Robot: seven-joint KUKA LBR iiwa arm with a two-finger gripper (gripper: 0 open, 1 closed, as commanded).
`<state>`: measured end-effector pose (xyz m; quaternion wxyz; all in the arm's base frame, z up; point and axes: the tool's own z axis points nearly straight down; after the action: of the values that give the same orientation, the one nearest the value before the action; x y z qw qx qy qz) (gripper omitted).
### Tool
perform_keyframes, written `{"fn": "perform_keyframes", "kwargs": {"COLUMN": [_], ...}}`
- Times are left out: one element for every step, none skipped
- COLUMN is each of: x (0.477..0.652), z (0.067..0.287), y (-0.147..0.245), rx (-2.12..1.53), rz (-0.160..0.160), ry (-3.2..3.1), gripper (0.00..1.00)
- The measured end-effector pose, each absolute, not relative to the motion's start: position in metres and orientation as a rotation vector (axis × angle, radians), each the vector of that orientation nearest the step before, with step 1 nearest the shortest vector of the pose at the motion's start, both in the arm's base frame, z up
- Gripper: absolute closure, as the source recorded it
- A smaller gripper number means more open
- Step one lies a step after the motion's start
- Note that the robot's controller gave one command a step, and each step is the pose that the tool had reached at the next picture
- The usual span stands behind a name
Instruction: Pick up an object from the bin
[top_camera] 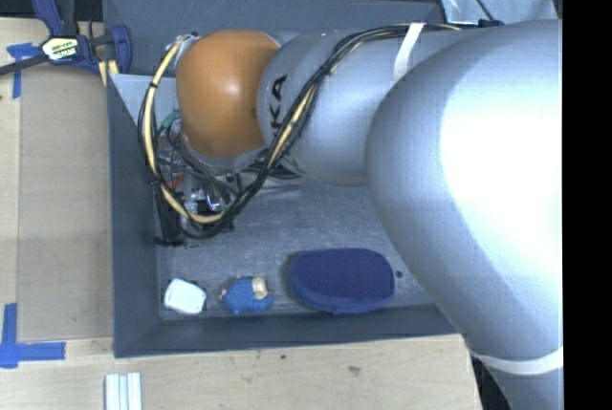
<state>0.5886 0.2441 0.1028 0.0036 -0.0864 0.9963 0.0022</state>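
Grey bin [129,246] holds a white lump [185,296] near the tool [191,215].

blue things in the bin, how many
2: a small blue lump by the bin's lower wall, a large dark blue oval pouch right of it. The arm may hide others.

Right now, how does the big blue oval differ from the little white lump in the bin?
Colour: the blue oval is dark blue, the white lump is white. Size: the oval is far larger than the lump. Shape: the oval is long and rounded, the lump short and blocky. Both lie on the floor of the bin, along its lower wall.
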Motion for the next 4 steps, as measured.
{"fn": "perform_keyframes", "kwargs": {"x": [0.608,0.601,0.602,0.602], "z": [0.100,0.069,0.070,0.071], "y": [0.219,0.206,0.206,0.206], "rx": [0.184,0.454,0.452,0.452], "rz": [0.001,0.000,0.001,0.001], "ry": [3.131,3.109,3.108,3.106], "gripper": [0.00,0.00,0.00,1.00]}}
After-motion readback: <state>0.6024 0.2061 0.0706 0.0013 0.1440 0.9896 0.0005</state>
